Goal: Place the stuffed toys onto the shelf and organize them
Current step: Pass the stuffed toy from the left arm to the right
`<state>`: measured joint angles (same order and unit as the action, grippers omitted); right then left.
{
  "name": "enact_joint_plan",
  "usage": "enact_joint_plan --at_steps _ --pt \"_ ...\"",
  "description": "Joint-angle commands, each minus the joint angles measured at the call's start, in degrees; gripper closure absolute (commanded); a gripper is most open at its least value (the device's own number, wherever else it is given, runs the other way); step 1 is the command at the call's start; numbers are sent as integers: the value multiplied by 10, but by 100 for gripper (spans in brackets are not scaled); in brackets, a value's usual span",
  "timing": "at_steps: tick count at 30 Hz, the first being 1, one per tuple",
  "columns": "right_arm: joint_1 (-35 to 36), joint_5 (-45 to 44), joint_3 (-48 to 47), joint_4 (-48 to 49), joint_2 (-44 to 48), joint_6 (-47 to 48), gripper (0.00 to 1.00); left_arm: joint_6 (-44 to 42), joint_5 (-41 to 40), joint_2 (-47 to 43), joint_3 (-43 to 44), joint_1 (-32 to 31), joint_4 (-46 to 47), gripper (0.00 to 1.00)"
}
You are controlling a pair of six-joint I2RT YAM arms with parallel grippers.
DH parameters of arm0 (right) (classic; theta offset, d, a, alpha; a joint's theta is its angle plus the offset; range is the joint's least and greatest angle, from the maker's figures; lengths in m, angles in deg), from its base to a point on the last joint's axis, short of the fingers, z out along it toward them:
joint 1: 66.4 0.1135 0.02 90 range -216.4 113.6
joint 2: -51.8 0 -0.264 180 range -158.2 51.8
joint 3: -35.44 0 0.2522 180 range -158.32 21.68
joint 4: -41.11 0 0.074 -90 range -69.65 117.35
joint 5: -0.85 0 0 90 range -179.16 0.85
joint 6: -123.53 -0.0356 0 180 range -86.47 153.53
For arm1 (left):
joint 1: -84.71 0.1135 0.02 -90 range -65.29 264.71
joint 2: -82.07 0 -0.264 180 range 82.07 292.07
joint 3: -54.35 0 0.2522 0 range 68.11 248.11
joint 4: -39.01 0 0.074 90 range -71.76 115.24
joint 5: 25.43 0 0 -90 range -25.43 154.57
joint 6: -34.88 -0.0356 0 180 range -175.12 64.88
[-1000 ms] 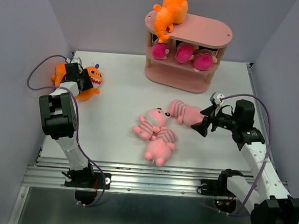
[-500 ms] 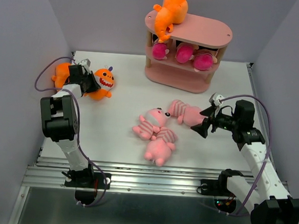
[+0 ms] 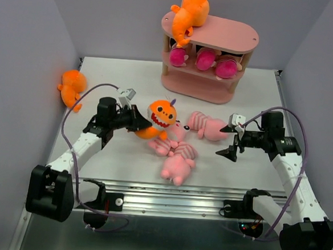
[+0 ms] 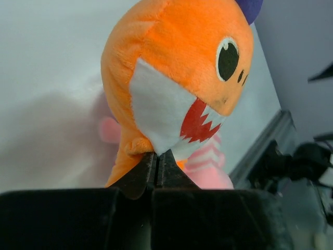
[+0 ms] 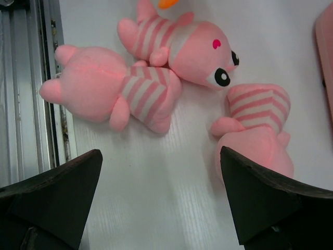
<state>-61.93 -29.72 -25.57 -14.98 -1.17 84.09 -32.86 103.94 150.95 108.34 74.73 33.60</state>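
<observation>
My left gripper (image 3: 139, 123) (image 4: 156, 155) is shut just below the mouth of an orange toothy monster (image 3: 160, 115) (image 4: 177, 78), which hangs over the pink pigs at mid-table. Three striped pigs lie there: one (image 3: 177, 164) (image 5: 104, 94) nearest the front, one (image 3: 166, 142) (image 5: 187, 44) partly under the monster, one (image 3: 209, 127) (image 5: 260, 125) to the right. My right gripper (image 3: 231, 143) (image 5: 160, 156) stands open just right of them, with only bare table between its fingers. The pink shelf (image 3: 241, 38) carries an orange monster (image 3: 189, 13) on top and magenta dolls (image 3: 205, 60) on its middle tier.
Another orange monster (image 3: 72, 86) lies by the left wall. The shelf's edge (image 5: 325, 41) shows at the right of the right wrist view. A metal rail (image 3: 173, 198) runs along the table's front edge.
My left gripper shut on the orange monster at the far left, lifted it and carried it right to the table's middle. The right gripper pulled back slightly from the pig, still open.
</observation>
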Motion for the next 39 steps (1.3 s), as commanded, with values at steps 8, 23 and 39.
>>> enact_joint_plan --at_steps 8,23,39 --pt "-2 83 -166 -363 -96 509 0 172 112 -43 -69 -222 143 100" --pt "71 81 -99 -257 -54 401 5 195 96 101 76 -375 184 100" --pt "77 40 -111 -204 -33 109 99 36 -51 -41 118 -384 61 18"
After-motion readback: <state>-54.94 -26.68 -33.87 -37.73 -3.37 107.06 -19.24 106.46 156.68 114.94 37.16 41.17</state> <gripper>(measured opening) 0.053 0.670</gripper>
